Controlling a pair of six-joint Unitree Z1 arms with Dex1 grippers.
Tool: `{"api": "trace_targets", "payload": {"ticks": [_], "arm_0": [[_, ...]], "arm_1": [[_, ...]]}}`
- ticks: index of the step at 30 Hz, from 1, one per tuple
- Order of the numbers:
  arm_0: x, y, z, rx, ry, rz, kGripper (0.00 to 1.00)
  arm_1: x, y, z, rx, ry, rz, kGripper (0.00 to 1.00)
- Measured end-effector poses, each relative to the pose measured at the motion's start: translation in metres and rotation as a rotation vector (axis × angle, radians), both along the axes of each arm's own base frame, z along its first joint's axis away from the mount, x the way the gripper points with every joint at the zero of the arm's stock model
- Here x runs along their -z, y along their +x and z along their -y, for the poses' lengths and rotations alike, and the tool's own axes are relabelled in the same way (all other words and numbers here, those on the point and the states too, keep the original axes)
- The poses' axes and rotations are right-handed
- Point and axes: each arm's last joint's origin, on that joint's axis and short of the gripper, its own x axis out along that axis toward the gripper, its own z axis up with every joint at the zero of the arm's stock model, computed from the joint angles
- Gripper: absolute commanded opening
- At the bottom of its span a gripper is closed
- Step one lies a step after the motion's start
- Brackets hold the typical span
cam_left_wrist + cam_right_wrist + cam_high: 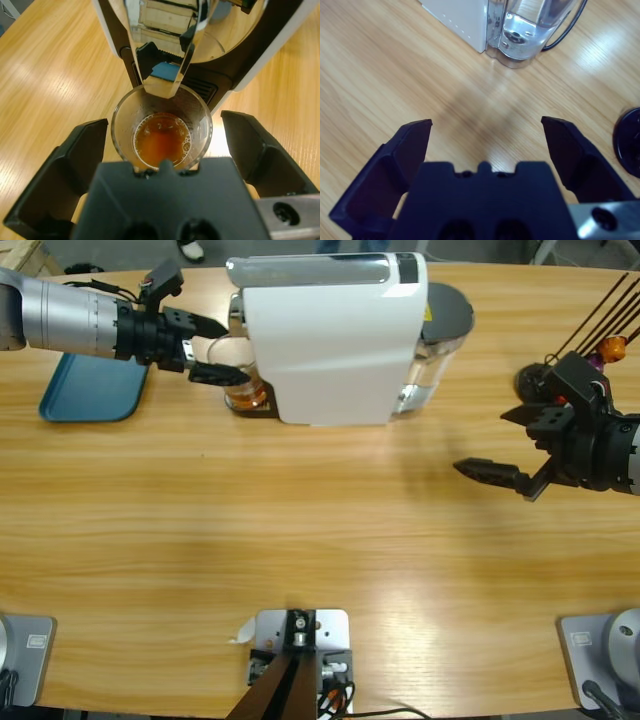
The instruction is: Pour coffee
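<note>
No brand name or readable writing is showing on the white coffee machine point(330, 335); only a small yellow sticker point(428, 312) is peeking out beside its grey lid point(447, 312), too small to read.

The coffee point(161, 140) is lying as a shallow amber-brown layer with a few bubbles at its edge, in the bottom of a clear glass point(161, 131). The glass is standing upright on the machine's drip tray point(199, 89), directly beneath the chrome spout point(162, 82), at the machine's left end in the high view.

The left tool point(162, 140) is standing open, one jaw on either side of the glass, neither visibly touching it. The right tool point(487, 132) is also gaping open, holding nothing, over bare bench point(320, 530) near the machine's clear water tank point(530, 30).

A blue tray point(92, 388) is lying under the left arm near the bench's far-left edge. A black rack of capsules point(590, 355) is sitting at the right edge. The broad middle and near side of the bench are lying open.
</note>
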Motion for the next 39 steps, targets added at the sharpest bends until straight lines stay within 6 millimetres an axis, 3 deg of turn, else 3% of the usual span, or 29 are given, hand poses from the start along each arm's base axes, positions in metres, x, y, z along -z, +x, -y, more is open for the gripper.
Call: {"api": "trace_targets", "payload": {"ticks": [6, 12, 15, 18, 19, 21, 22, 39], "arm_0": [[0.0002, -0.0003, 0.0013, 0.009, 0.003, 0.007, 0.977], [0.0027, -0.0013, 0.0049, 0.024, 0.008, 0.007, 0.700], [0.0064, -0.0002, 0.0054, 0.024, 0.014, 0.000, 0.678], [0.0080, 0.0006, 0.0058, 0.025, 0.019, 0.000, 0.493], [0.0079, 0.0009, 0.0060, 0.026, 0.019, 0.002, 0.383], [0.0077, 0.0013, 0.0065, 0.026, 0.019, 0.003, 0.064], [0.0076, 0.0014, 0.0065, 0.025, 0.020, 0.004, 0.000], [0.0075, 0.0034, 0.0068, 0.035, 0.025, 0.022, 0.000]], "arm_1": [[0.0000, 0.0000, 0.0000, 0.000, 0.000, 0.000, 1.000], [0.0000, 0.0000, 0.0000, 0.000, 0.000, 0.000, 1.000], [0.0000, 0.0000, 0.0000, 0.000, 0.000, 0.000, 1.000], [0.0000, 0.0000, 0.0000, 0.000, 0.000, 0.000, 1.000], [0.0000, 0.0000, 0.0000, 0.000, 0.000, 0.000, 1.000], [0.0000, 0.0000, 0.0000, 0.000, 0.000, 0.000, 1.000], [0.0000, 0.0000, 0.0000, 0.000, 0.000, 0.000, 1.000], [0.0000, 0.0000, 0.0000, 0.000, 0.000, 0.000, 1.000]]}}
